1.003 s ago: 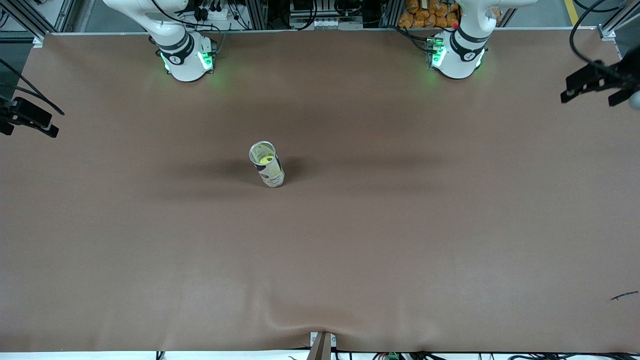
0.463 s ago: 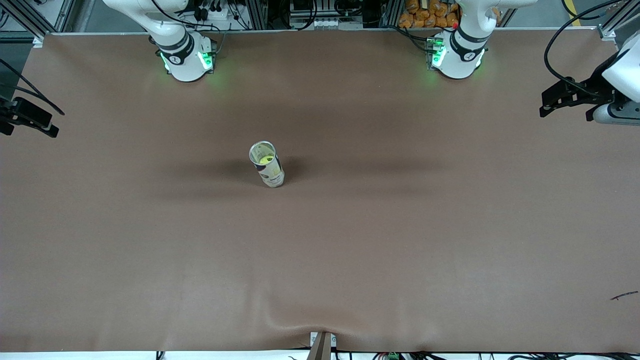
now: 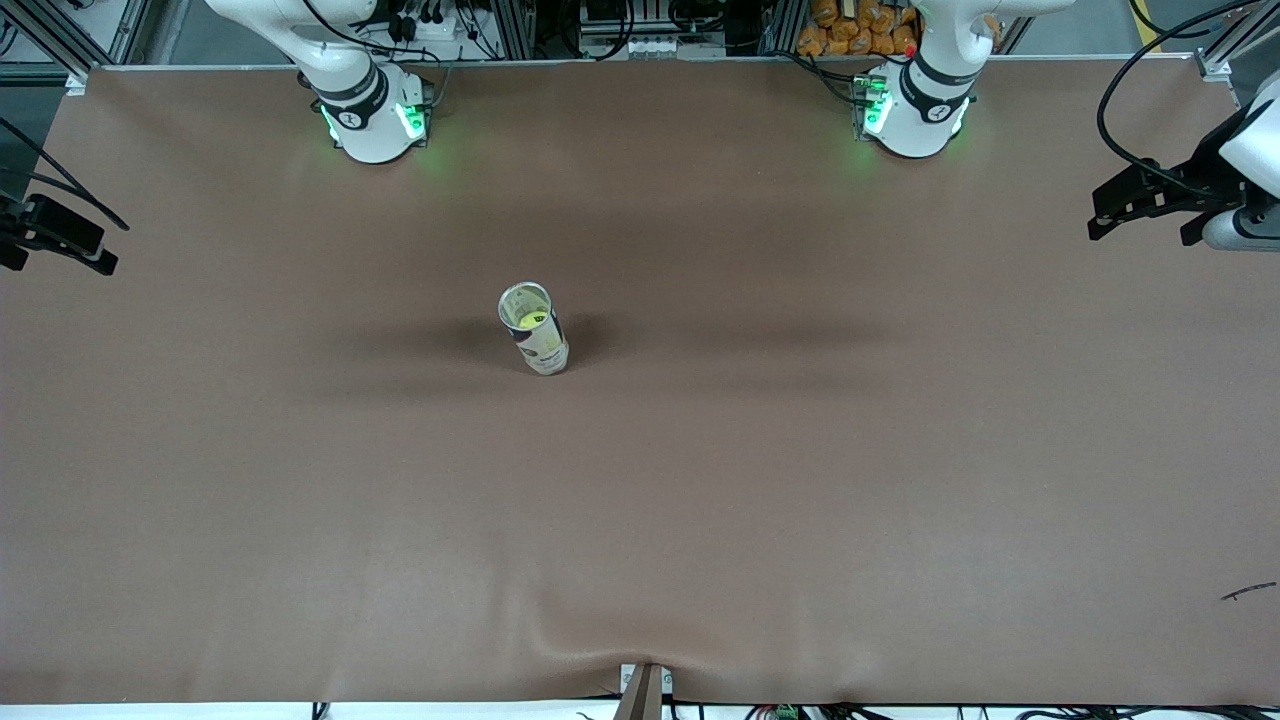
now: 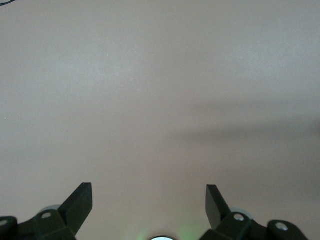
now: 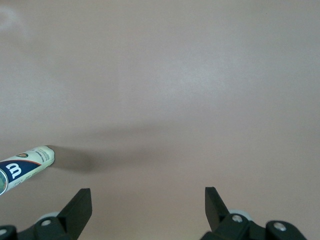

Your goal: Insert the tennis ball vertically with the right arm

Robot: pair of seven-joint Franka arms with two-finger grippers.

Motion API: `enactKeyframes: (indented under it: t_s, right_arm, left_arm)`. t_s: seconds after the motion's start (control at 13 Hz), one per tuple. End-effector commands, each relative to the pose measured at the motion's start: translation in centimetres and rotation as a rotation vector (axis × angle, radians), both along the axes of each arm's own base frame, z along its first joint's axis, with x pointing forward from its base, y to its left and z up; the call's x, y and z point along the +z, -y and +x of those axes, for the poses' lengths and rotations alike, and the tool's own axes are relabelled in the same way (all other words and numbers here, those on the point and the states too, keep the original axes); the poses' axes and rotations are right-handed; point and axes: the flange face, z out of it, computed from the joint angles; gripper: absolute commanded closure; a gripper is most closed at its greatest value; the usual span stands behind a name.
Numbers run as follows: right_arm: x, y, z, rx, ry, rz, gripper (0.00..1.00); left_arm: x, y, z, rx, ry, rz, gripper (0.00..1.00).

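Left claw (image 3: 1135, 205) open, lowered slightly; can (image 3: 534, 328) unmoved.

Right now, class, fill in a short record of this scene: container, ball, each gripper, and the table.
container: tennis ball can, upright, open top, mid-table, nearer the right arm's end
ball: yellow tennis ball inside the can
right gripper: open, holds nothing, at the right arm's end of the table
left gripper: open, holds nothing, at the left arm's end
table: brown cover
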Motion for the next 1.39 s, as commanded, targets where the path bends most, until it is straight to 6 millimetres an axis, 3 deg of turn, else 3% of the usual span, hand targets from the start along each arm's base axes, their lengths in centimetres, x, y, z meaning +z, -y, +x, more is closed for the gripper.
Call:
enactKeyframes:
  t_s: [0.0, 0.93, 1.31]
  right_arm:
    - [0.4, -0.2, 0.0, -0.001, 0.005, 0.002, 0.0]
    - [0.1, 0.4, 0.0, -0.012, -0.005, 0.001, 0.0]
    - [-0.1, 0.6, 0.0, -0.015, -0.011, 0.002, 0.0]
  left_arm:
    - [0.5, -0.3, -0.7, 0.018, 0.021, 0.014, 0.0]
    - [0.1, -2.1, -0.3, 0.058, 0.01, 0.018, 0.0]
    - [0.1, -1.8, 0.3, 0.041, 0.008, 0.012, 0.0]
